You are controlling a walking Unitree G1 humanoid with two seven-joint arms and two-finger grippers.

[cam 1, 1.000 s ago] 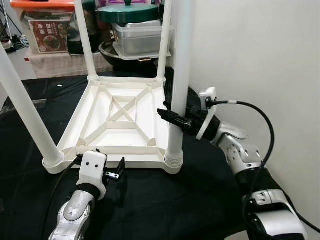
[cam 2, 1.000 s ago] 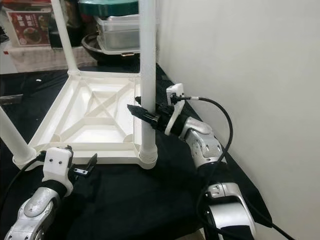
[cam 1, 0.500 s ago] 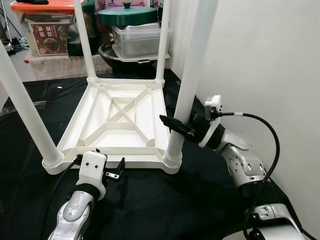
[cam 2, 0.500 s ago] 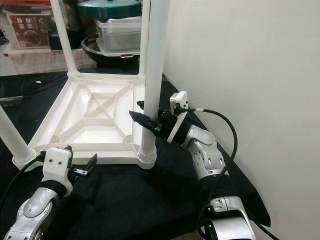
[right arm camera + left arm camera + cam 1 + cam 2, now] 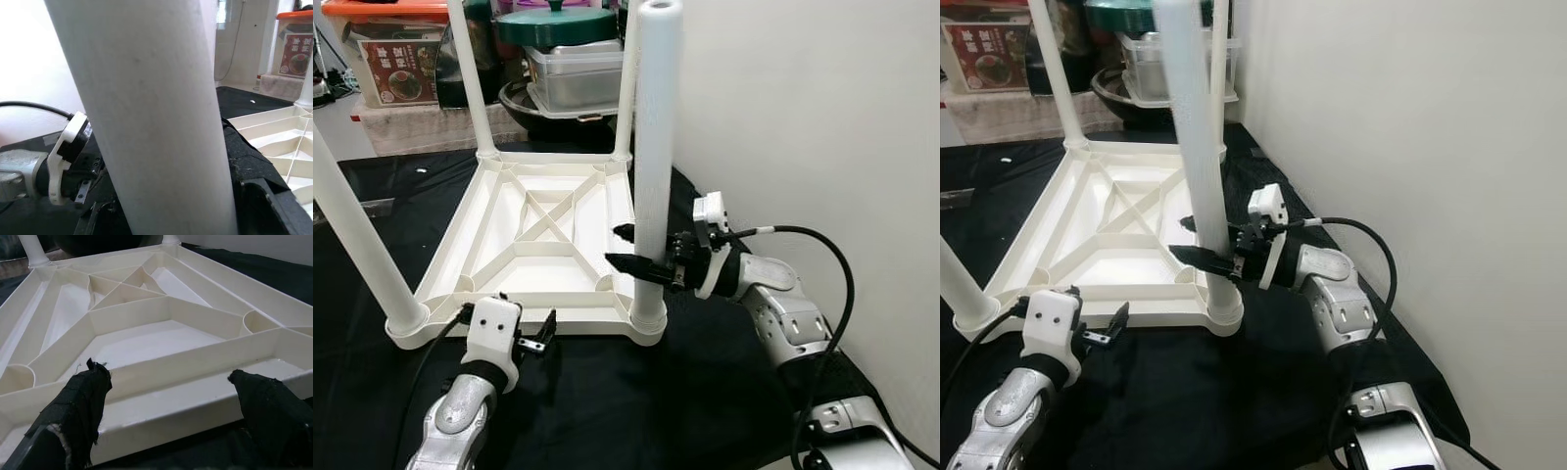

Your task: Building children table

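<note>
Jaws of the right gripper point(image 5: 641, 262) are clamping low on the near-right table leg point(image 5: 652, 147), one black finger showing on each side of the white tube, just above its socket; jaws of the left gripper point(image 5: 524, 338) are standing apart and holding nothing, close to the near rim of the upturned tabletop point(image 5: 548, 245). Left eye view: the tabletop is lying underside up on the black cloth point(image 5: 636, 392), ribs crossing in an X, with four white legs rising from its corners; the gripped leg is standing nearly upright beside the white wall point(image 5: 822, 117), and storage tubs and a green-lidded pot point(image 5: 554, 22) are sitting beyond. Right eye view: the same leg point(image 5: 1191, 137) is leaning slightly, its foot sitting in the corner collar point(image 5: 1222, 311), so the step in hand appears to be seating this leg; doing it well would mean keeping the tube in line with the socket and pressing straight down rather than sideways, while the left gripper steadies the rim. Left wrist view: both spread fingertips point(image 5: 83, 396) are framing the near rim wall, not touching it. Right wrist view: the leg point(image 5: 156, 112) is passing between the fingers at very close range.
</note>
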